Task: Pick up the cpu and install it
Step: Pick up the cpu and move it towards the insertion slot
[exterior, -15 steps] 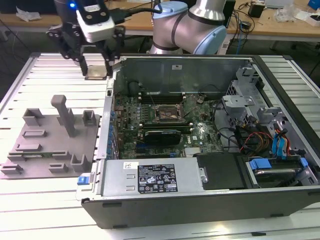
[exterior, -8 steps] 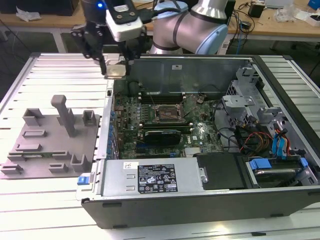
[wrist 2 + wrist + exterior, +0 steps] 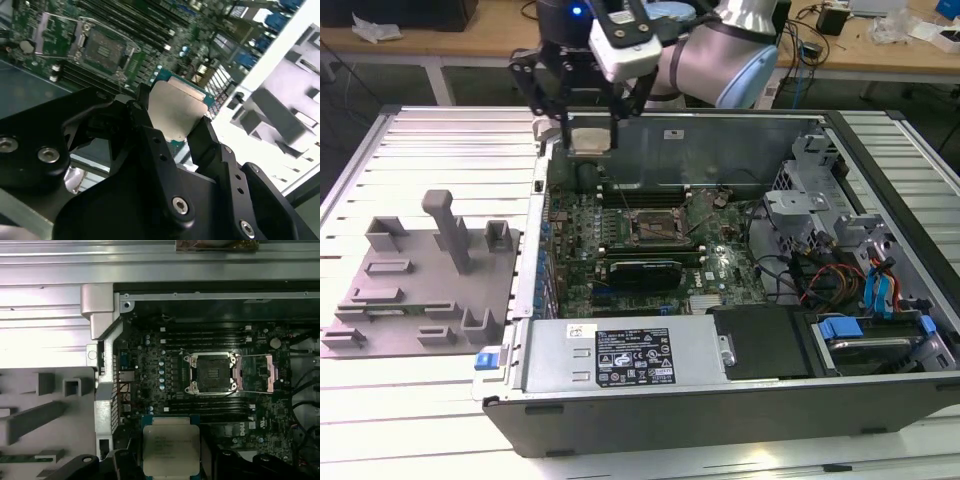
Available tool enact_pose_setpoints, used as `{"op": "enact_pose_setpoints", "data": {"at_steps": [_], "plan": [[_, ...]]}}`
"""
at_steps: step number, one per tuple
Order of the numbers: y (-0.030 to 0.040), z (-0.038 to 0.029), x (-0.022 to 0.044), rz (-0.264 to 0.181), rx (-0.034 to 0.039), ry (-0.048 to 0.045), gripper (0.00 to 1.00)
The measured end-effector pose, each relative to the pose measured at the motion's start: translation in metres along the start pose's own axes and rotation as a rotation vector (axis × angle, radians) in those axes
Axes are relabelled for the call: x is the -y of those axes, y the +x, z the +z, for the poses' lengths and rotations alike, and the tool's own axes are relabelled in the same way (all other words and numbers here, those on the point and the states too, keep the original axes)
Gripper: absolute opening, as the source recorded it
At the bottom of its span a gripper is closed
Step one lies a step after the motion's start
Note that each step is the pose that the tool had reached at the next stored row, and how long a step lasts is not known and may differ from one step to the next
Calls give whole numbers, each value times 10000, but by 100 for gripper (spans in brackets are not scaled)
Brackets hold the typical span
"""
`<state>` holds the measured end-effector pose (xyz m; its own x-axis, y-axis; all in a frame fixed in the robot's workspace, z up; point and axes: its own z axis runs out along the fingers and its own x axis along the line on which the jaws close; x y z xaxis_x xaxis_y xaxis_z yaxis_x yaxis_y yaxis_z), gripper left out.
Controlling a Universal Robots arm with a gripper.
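The cpu (image 3: 591, 139) is a small square chip with a pale metal top, and my gripper (image 3: 588, 140) is shut on it. In the exterior view it hangs above the back left corner of the open computer case (image 3: 650, 420). Both wrist views show the cpu (image 3: 176, 111) (image 3: 171, 450) clamped between the black fingers (image 3: 150, 145), with its green edge showing. The open socket (image 3: 654, 229) (image 3: 212, 374) (image 3: 102, 48) sits on the green motherboard (image 3: 620, 285), to the exterior view's right of and nearer than the held chip, its metal bracket swung open.
A grey fixture plate (image 3: 420, 285) with upright blocks lies at the exterior view's left of the case. A silver power supply box (image 3: 625, 355) fills the case's near side. Drive bays and cables (image 3: 860, 290) crowd its right end. A wooden workbench (image 3: 860, 50) runs behind.
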<state>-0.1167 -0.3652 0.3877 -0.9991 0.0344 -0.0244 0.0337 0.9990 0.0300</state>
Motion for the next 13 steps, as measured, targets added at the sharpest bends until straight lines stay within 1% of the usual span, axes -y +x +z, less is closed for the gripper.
{"op": "enact_pose_setpoints", "data": {"at_steps": [2,4,5,6,9,10,11,13], "plan": [[-84,2,-6,-10,0,0,55],[-208,5,-12,-19,-1,0,55],[-309,8,-17,-23,-1,0,55],[-352,10,-20,-25,-2,0,55],[-452,13,-26,-26,-1,0,55],[-525,14,-32,-28,-1,0,55],[-574,16,-36,-28,-1,0,55],[-649,18,-42,-31,-1,0,55]]}}
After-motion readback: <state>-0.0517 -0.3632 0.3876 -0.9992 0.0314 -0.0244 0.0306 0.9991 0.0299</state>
